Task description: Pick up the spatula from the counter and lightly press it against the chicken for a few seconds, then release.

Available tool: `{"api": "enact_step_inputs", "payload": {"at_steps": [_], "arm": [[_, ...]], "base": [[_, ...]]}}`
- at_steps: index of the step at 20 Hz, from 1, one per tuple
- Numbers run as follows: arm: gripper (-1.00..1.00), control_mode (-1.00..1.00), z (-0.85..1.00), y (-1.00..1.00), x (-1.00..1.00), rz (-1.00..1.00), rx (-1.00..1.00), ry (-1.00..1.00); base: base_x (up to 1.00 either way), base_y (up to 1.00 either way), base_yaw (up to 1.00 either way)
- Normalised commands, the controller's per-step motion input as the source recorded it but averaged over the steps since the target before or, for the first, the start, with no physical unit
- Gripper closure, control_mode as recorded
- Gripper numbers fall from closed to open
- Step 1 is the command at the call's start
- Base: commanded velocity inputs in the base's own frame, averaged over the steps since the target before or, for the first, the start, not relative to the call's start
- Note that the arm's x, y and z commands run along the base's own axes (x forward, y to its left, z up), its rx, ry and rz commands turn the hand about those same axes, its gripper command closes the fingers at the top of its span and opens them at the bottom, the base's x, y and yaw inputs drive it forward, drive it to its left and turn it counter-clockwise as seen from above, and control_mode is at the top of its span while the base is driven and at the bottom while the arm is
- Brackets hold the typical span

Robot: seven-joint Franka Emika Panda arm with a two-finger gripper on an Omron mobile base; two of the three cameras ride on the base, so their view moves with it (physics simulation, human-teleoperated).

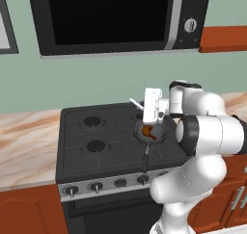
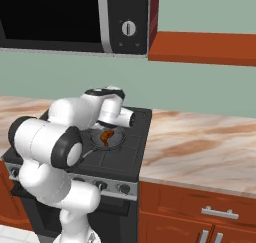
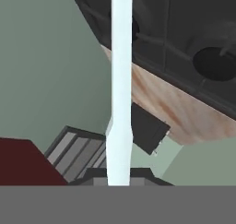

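Observation:
My gripper (image 1: 145, 107) hangs over the stove's right side, just above the pan, and is shut on the white spatula (image 1: 136, 103), whose end sticks out to the left of the hand. In the hand view the spatula (image 3: 120, 80) runs as a long pale bar up from between the dark fingertips (image 3: 146, 176). The brown chicken (image 1: 148, 131) lies in the small dark pan (image 1: 160, 136) right below the hand. From the right base view the chicken (image 2: 106, 136) shows in the pan (image 2: 118, 140) beside my arm. Whether the spatula touches the chicken is hidden.
The pan's handle (image 1: 144, 158) points toward the stove's front edge. The black stove (image 1: 91, 141) has free burners on its left. A microwave (image 1: 111, 16) hangs overhead. Marble counter lies to the left (image 1: 24, 136) and right (image 2: 200, 147) of the stove.

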Motion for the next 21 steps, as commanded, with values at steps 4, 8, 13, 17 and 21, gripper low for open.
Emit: {"api": "enact_step_inputs", "payload": {"at_steps": [4, 8, 13, 17, 21], "arm": [[1.0, -1.0, 0.46, -0.04, -0.45, 0.0, 0.0, -0.01], [1.0, -1.0, 0.4, -0.05, -0.49, 0.0, 0.0, 0.0], [1.0, -1.0, 0.24, -0.03, -0.6, 0.0, 0.0, 0.0], [1.0, -1.0, 0.19, 0.0, -0.69, 0.0, 0.0, 0.0], [1.0, -1.0, 0.32, 0.0, -0.71, 0.0, 0.01, 0.02]], "base": [[0.0, 0.0, 0.0], [0.0, 0.0, 0.0], [0.0, 0.0, 0.0], [0.0, 0.0, 0.0], [0.0, 0.0, 0.0]]}}
